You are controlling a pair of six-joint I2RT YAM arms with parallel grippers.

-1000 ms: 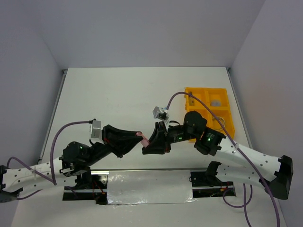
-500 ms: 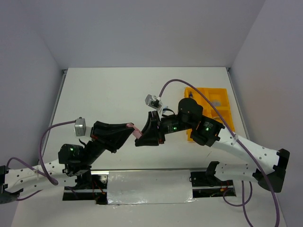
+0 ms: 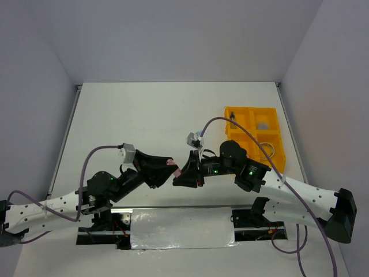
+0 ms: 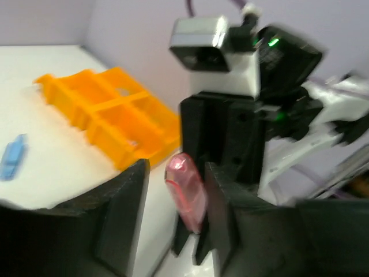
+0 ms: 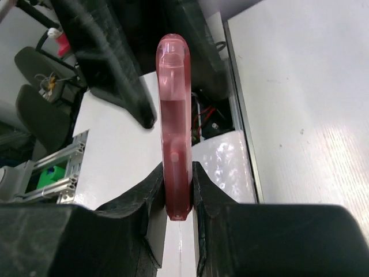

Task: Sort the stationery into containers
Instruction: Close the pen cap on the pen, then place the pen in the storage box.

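- The pink clip is clamped between the fingers of the right gripper. One end is pinched, and the rounded end sticks out past the fingertips toward the other arm.
- The left gripper is held apart, with one finger on each side of the clip's free end. A clear gap is seen on one side. On the other side the finger lies just beside the clip, and the blurred left wrist view does not show whether they touch.
- Both grippers are held tip to tip above the counter, near its near edge and about midway along it.
- The yellow-orange tray is set along the right edge of the counter, well apart from the clip.
- A tan ring is seen in the tray's near-right compartment, and a pale purplish piece in its far-right one.
- The tray's left compartments are crossed by the right arm's cable, and the near-left one is partly covered by the arm itself.
- A blue clip is seen flat on the counter near the tray in the left wrist view. It cannot be made out from above.
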